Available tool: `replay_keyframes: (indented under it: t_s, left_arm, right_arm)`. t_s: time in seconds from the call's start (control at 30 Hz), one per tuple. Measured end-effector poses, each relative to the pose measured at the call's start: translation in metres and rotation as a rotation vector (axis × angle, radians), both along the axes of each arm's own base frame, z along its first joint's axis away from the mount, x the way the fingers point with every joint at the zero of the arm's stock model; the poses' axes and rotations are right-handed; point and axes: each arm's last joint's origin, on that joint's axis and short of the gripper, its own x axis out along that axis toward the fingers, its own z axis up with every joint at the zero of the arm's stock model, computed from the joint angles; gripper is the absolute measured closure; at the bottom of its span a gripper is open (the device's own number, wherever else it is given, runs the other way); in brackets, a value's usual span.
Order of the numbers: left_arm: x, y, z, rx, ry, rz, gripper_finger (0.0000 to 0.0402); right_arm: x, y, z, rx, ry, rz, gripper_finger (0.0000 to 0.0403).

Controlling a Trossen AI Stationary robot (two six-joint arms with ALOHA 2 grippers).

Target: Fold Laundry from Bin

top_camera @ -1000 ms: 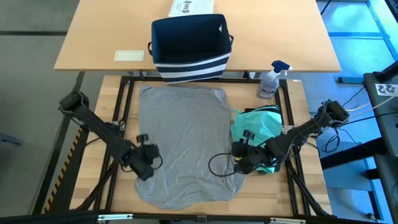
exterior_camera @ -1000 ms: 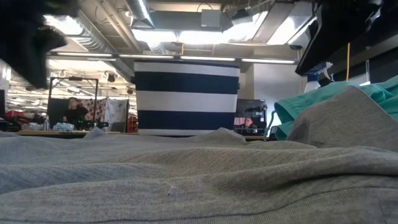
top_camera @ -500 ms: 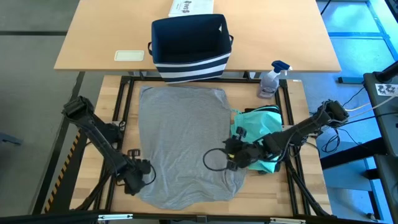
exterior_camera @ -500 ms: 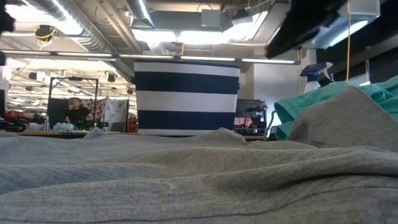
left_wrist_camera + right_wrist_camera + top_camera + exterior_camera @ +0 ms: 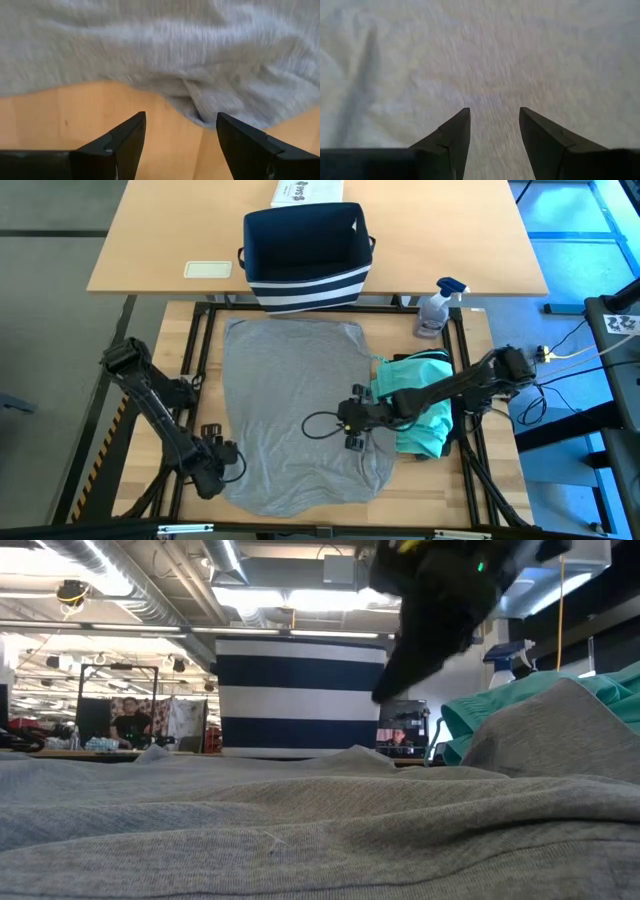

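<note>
The left gripper [image 5: 222, 464] sits low by the grey shirt's [image 5: 290, 395] near corner, jaws wide; the right gripper [image 5: 349, 420] reaches over the shirt, jaws apart, empty.

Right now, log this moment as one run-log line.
grey shirt: spread flat on table | left gripper: open, at shirt's near-left edge, empty | right gripper: open above shirt, empty | teal piece: beside shirt | bin: behind

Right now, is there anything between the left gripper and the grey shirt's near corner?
Nothing visible. The left gripper is open over bare wood at the grey shirt's near-left edge, with only table between its fingers and the hem. The right gripper hovers farther over the shirt.
</note>
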Motion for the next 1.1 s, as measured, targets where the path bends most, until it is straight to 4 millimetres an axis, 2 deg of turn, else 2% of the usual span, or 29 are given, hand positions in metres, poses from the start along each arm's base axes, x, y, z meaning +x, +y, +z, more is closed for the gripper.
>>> replay_keyframes:
  t_s: [0.17, 0.4, 0.63, 0.87, 0.97, 1.1]
  left_arm:
    - [-0.001, -0.003, -0.007, -0.014, 0.075, -0.033, 0.0172]
    - [0.0, -0.011, -0.015, -0.055, 0.123, -0.196, 0.0185]
    - [0.004, -0.013, -0.021, -0.005, 0.074, -0.288, 0.0194]
    - [0.007, -0.015, -0.022, 0.021, 0.018, -0.351, 0.0197]
    - [0.011, -0.017, -0.026, 0.031, -0.003, -0.383, 0.0213]
    - [0.014, -0.017, -0.034, 0.055, 0.032, -0.39, 0.0253]
  right_arm:
    - [0.009, -0.005, -0.014, 0.02, 0.017, 0.02, 0.0233]
    - [0.014, -0.016, -0.019, 0.011, 0.034, 0.026, 0.0233]
    - [0.018, -0.032, -0.019, 0.01, 0.024, -0.019, 0.0233]
    - [0.022, -0.037, -0.023, 0.007, 0.016, -0.03, 0.0233]
    - [0.024, -0.041, -0.029, -0.004, 0.034, -0.03, 0.0233]
    - [0.028, -0.049, -0.038, -0.003, 0.048, -0.045, 0.0233]
